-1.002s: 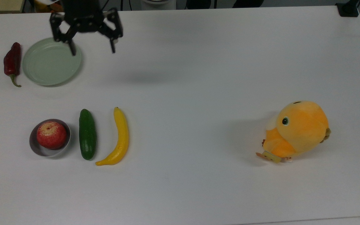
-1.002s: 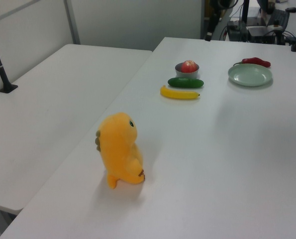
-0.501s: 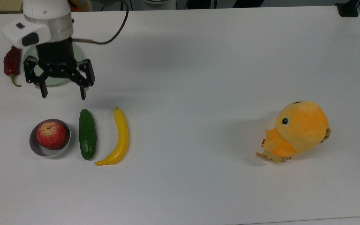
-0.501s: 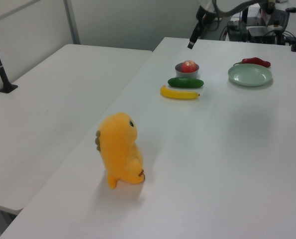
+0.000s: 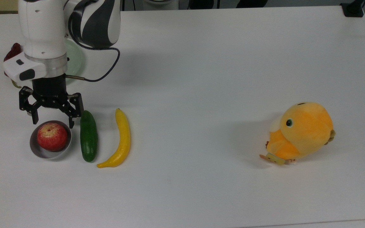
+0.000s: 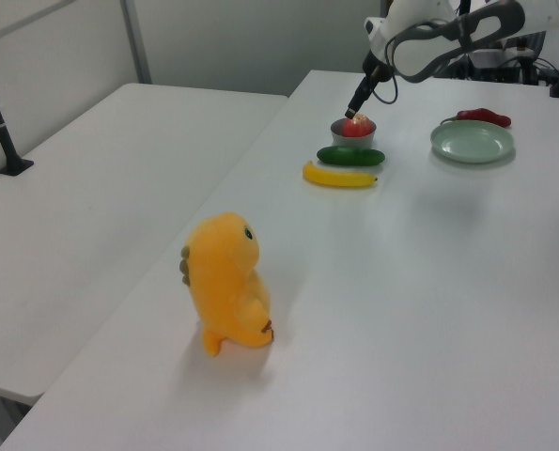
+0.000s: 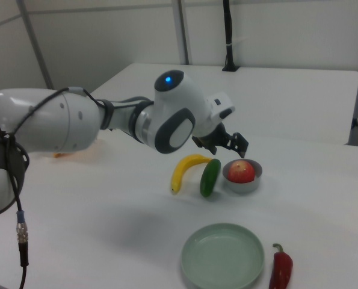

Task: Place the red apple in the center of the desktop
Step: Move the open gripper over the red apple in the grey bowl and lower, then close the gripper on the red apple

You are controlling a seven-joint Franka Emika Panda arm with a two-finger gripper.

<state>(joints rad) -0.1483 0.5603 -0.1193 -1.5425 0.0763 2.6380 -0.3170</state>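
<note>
- Looking down in the top view: gripper (image 5: 52, 121) spread wide, grasping nothing, poised at the 12 o'clock edge of the grey bowl (image 5: 48, 153) that cradles the red apple (image 5: 52, 136); cucumber (image 5: 88, 136) lies at 3 o'clock of the bowl, banana (image 5: 120, 139) beyond it.
- Seen from the left view: red apple (image 6: 356, 125) sits in the bowl, far from the middle of the desktop (image 6: 429, 282); plush toy (image 6: 226, 282) stands well apart.
- From the right view: fingertips hang just above the bowl (image 7: 243, 179) rim.
- Risks, judged: descending off-centre could strike the rim and tip the bowl, or nudge the cucumber; pinching the round apple too high could let it slip out.
</note>
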